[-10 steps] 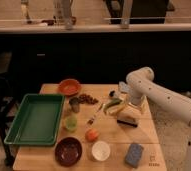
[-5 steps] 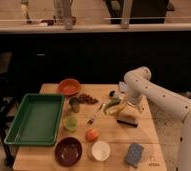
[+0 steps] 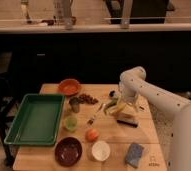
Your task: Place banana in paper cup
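The banana [image 3: 114, 108], yellow with a greenish end, lies on the wooden table [image 3: 149, 132] right of centre. My gripper [image 3: 124, 104] hangs from the white arm's bend and stands directly over the banana's right part, open, its fingers down at the fruit. I cannot tell whether they touch it. The paper cup [image 3: 100, 150], small, white and round, stands near the table's front edge, a good way in front and left of the gripper. It is empty.
A green tray [image 3: 35, 120] fills the table's left side. Around the middle are an orange bowl [image 3: 69, 86], a dark cup [image 3: 75, 104], a fork [image 3: 95, 116], a light green cup [image 3: 70, 123], an orange fruit [image 3: 92, 134] and a maroon bowl [image 3: 68, 150]. A blue sponge [image 3: 134, 154] lies front right.
The arm's bend has shifted slightly left and down, bringing the gripper closer over the banana. Nothing on the table has moved.
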Robot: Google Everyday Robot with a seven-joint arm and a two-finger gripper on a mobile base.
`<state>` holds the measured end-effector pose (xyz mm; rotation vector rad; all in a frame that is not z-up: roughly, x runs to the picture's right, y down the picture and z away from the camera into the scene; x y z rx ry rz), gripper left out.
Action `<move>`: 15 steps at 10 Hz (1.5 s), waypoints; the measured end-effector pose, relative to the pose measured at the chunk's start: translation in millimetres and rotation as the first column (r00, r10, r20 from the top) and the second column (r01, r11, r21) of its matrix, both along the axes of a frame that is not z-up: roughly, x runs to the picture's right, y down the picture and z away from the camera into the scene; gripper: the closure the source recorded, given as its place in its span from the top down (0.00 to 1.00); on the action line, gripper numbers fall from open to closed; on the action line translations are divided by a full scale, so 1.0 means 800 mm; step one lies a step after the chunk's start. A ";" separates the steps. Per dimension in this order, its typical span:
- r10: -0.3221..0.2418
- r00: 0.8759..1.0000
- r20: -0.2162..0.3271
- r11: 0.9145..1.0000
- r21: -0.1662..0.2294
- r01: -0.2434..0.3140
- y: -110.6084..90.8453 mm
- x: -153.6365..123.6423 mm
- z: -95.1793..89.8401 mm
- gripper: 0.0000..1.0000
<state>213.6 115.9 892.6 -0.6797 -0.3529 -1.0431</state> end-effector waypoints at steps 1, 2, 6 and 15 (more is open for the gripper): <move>-0.005 1.000 0.003 1.000 -0.004 0.005 0.000 -0.003 0.005 0.80; -0.007 1.000 0.004 1.000 -0.011 0.007 0.001 -0.005 0.010 0.80; -0.013 1.000 0.000 0.999 -0.036 0.013 0.011 0.001 0.022 0.80; -0.040 0.999 0.010 0.996 -0.077 0.041 0.029 0.003 0.033 0.79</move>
